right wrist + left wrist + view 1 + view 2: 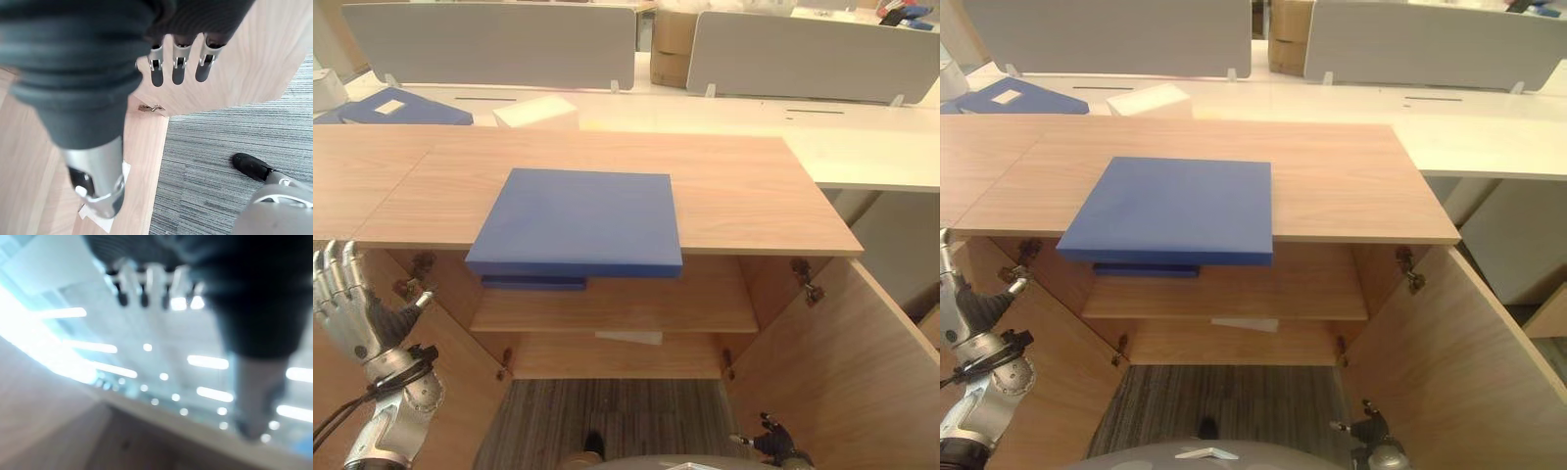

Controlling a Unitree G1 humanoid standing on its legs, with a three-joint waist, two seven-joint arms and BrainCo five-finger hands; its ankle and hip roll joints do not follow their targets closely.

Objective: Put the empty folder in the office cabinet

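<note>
A flat blue folder [576, 220] lies on top of the wooden office cabinet [744, 186], its front edge overhanging the open cabinet mouth. Both cabinet doors stand open. A second, thinner blue item [533, 282] rests on the upper shelf just below the folder. My left hand [347, 304] is raised at the lower left beside the left door, fingers [142, 289] straight and holding nothing. My right hand [773, 446] hangs low by the right door [842, 362], its fingers [178, 68] straight with nothing in them. Neither hand touches the folder.
A white sheet [628, 337] lies on the lower shelf. Behind the cabinet runs a white desk with another blue folder [396, 106], a white box [536, 113] and grey partition screens [489, 44]. Cardboard boxes [671, 44] stand further back. Grey carpet [234, 132] lies in front.
</note>
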